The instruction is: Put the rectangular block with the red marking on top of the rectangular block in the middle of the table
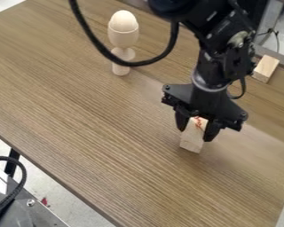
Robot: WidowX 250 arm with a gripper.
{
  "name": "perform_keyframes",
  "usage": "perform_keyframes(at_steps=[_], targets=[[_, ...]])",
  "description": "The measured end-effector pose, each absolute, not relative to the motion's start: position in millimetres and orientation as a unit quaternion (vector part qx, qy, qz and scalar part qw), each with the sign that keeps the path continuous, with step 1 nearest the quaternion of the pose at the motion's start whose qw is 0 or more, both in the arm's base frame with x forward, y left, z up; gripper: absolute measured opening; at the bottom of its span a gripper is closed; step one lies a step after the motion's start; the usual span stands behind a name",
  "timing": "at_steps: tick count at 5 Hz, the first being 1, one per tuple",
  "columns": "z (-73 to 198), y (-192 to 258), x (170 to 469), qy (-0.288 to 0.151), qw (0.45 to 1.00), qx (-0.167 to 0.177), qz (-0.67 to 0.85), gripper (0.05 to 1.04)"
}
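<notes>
Camera view: part-open hand (196,133) is gripping red-marked block (193,138); block's long axis is pointing toward worktop's (97,146) near edge.

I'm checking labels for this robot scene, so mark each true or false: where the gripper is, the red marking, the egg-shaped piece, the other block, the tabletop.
1. The black two-finger gripper is at the pale wooden block with a red marking. True.
2. The pale wooden egg-shaped piece lies on its side on the table. False: it sits upright in a pale wooden cup.
3. Another pale wooden block lies near the table's far edge. True.
4. The tabletop is plain white. False: it is brown with a wood grain.
</notes>
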State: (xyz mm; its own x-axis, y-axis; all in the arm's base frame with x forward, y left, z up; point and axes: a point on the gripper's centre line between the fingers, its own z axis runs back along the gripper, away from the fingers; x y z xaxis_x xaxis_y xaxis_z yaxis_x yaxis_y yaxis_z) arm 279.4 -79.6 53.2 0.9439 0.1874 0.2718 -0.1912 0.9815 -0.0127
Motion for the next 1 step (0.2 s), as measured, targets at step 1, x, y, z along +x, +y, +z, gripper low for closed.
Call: perform_keyframes(at_steps=[1], targets=[[54.4,-79.0,282.4,-0.128,0.987,0.013,0.093,0.871]])
